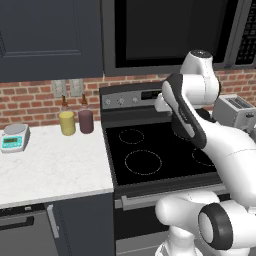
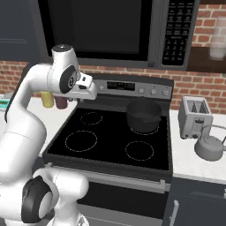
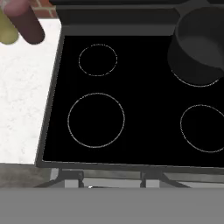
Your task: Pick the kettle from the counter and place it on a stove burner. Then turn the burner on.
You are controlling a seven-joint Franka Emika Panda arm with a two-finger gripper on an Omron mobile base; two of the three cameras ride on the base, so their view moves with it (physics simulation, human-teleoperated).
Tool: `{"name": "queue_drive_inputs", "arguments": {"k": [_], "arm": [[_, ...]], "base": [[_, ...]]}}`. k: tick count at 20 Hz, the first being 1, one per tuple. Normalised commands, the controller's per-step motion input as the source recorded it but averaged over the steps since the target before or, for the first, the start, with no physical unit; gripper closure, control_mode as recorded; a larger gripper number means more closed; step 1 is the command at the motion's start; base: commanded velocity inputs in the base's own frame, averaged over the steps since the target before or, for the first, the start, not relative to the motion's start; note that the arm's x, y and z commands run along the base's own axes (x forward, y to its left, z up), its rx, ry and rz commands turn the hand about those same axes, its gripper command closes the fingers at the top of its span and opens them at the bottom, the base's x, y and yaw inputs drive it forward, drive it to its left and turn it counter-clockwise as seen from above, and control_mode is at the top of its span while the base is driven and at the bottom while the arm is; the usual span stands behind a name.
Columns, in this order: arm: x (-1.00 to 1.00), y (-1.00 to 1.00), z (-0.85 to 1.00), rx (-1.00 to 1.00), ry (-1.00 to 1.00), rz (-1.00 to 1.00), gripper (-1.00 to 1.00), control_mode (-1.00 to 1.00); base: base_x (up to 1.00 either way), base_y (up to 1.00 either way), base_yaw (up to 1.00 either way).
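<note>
- In the left base view, the large stove burner [image 1: 143,162] was bare; we judged nothing was done yet.
- In the right base view, the kettle [image 2: 209,147] stood on the counter [image 2: 190,161] beside the toaster [image 2: 194,117].
- In the hand view, we could not tell how the jaws stood.

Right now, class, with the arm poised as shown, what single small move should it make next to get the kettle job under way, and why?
Probably swing the end effector right, toward the kettle. The kettle sits untouched on the counter right of the stove, beside the toaster, while the hand looks down on the cooktop, over the large front-left burner, which lies bare. A dark pot occupies the back-right ring.
</note>
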Motion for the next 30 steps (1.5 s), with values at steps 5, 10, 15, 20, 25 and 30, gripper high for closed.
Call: {"name": "queue_drive_inputs", "arguments": {"k": [5, 10, 15, 20, 25, 30], "arm": [[-0.52, -0.33, 0.00, 0.01, -0.06, -0.05, -1.00, -1.00], [-0.99, -0.98, -0.01, 0.11, -0.02, -0.30, -1.00, -1.00], [-0.79, -1.00, 0.00, 0.11, 0.00, -0.43, -1.00, -1.00], [-0.54, -1.00, 0.00, 0.10, 0.00, -0.48, -1.00, -1.00], [-0.27, -1.00, -0.01, 0.07, 0.00, -0.51, -1.00, -1.00], [-0.06, -1.00, 0.00, 0.10, -0.02, -0.49, -1.00, -1.00]], "base": [[0.00, 0.00, 0.00], [0.00, 0.00, 0.00], [0.00, 0.00, 0.00], [0.00, 0.00, 0.00], [0.00, 0.00, 0.00], [0.00, 0.00, 0.00]]}}
